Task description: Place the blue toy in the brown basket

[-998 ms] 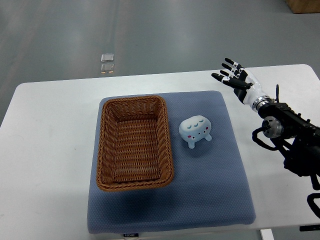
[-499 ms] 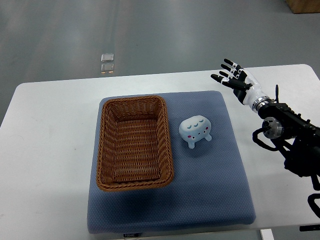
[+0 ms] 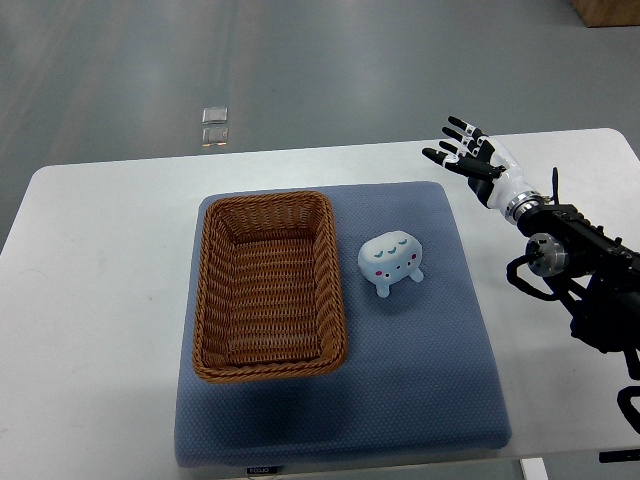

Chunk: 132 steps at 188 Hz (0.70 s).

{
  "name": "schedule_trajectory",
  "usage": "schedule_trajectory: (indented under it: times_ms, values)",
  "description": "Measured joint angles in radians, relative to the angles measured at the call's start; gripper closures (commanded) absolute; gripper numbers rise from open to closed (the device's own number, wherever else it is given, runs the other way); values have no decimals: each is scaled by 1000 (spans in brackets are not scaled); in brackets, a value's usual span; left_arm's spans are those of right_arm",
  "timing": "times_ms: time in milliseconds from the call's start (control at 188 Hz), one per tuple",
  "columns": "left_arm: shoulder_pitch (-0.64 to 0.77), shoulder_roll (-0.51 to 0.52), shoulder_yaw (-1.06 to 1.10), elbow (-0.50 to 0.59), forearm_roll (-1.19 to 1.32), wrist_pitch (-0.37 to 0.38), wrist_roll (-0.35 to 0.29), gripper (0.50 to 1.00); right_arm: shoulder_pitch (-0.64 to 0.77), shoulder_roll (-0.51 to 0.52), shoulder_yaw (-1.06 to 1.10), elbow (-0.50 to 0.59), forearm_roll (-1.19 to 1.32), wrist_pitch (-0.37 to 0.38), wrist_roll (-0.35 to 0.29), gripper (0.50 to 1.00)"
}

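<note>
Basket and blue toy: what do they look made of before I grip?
Brown basket: woven wicker or rattan, judging by the ribbed strands and braided rim; matte. Blue toy: smooth, rounded, faintly glossy, probably soft plastic or vinyl, though it could be hard.

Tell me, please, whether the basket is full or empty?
Empty: the basket shows only its bare woven floor, and the toy sits outside it on the mat.

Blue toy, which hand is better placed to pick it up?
Right. The right hand is open over the table beyond the mat's far right corner, on the toy's side. No left arm is in view.
</note>
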Motion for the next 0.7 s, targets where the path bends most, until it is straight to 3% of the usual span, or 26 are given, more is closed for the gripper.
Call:
schedule_trajectory:
  times_ms: [701]
  values:
    - [0, 0, 0, -1, 0, 0, 0, 500, 18, -32, -18, 5, -29, 24, 0, 585]
